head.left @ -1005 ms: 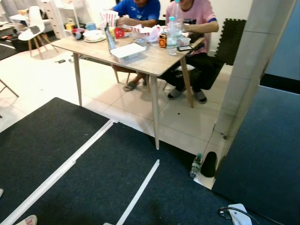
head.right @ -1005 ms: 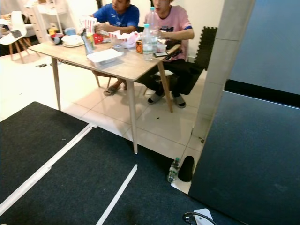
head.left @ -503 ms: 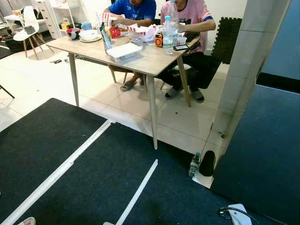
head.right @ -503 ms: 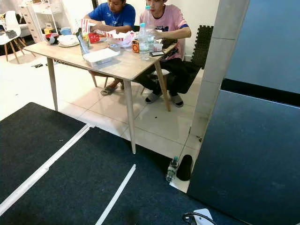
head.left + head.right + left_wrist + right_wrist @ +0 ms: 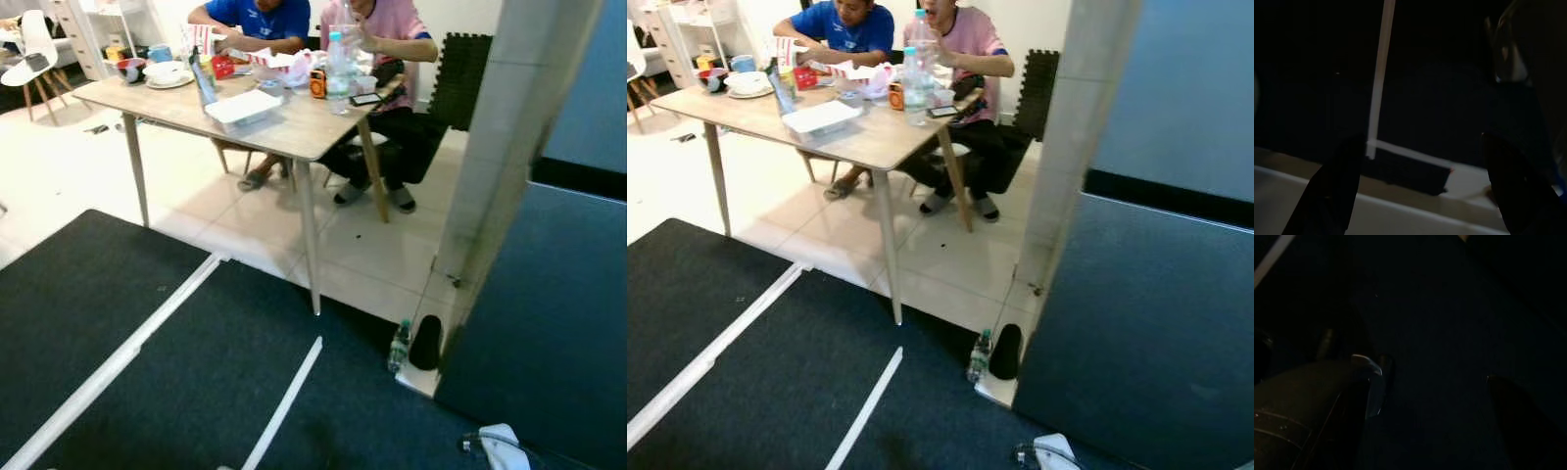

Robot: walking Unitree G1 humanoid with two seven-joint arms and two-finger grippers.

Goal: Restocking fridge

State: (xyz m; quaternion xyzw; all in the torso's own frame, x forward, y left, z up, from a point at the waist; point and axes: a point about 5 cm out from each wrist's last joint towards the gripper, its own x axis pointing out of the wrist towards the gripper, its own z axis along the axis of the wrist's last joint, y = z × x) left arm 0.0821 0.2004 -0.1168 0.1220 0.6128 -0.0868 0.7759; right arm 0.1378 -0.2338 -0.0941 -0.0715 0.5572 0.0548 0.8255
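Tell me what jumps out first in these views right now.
The wooden table at upper left, crowded with food, a white tray and water bottles, with two seated people behind it. To the right, the dark fridge beside a white pillar, at whose foot a small bottle stands on the floor.

Camera swung rightward, table (image 5: 294, 132) shifted left in frame, dark fridge door (image 5: 1136, 323) looming larger

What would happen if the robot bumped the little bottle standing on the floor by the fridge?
The bottle is slim, tall and upright, so it would probably tip. It looks round, so it might then roll over the dark mat. It seems to be clear plastic, so breaking is unlikely.
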